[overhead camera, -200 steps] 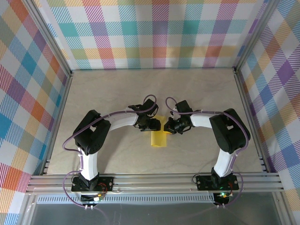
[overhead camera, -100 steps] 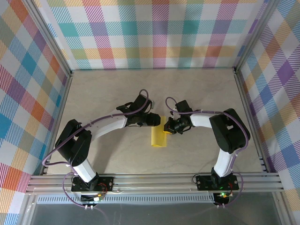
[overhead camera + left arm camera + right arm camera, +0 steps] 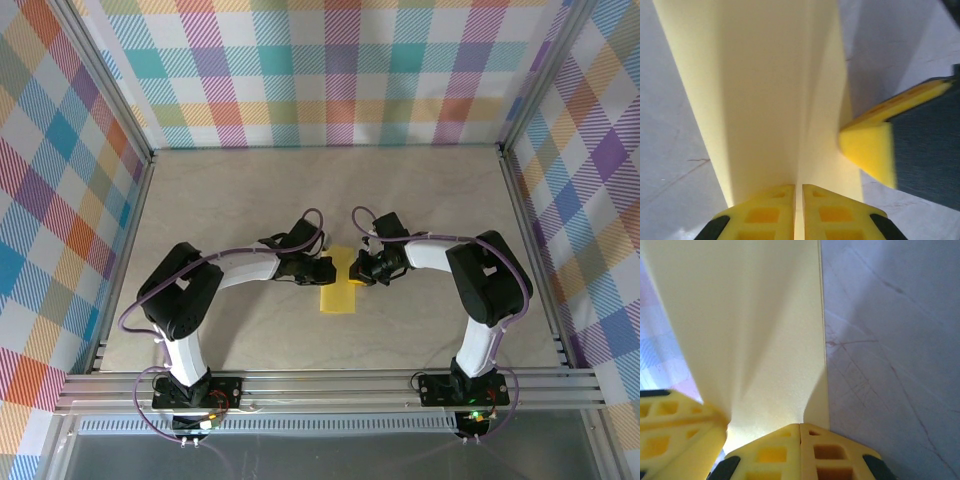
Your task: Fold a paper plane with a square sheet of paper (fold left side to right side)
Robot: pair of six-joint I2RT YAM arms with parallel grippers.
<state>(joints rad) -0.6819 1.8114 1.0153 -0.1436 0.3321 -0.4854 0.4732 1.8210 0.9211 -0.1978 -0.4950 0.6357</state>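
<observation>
Since 1 second before, the left gripper (image 3: 326, 271) had closed, clamped on the square sheet of paper (image 3: 340, 297) at frame centre; the right gripper (image 3: 357, 268) stayed clamped on its upper right edge.

1. You are looking at a sheet of paper (image 3: 340, 291) that is thin, matt and smooth, with soft creases.
2. At the paper, the left gripper (image 3: 798, 190) and right gripper (image 3: 800, 426) are matt moulded yellow plastic with recessed pockets.
3. Around the paper, your table (image 3: 250, 190) looks smooth, faintly veined and low-sheen.
4. Nearer you than the paper, the rail (image 3: 330, 385) is brushed metal.
</observation>
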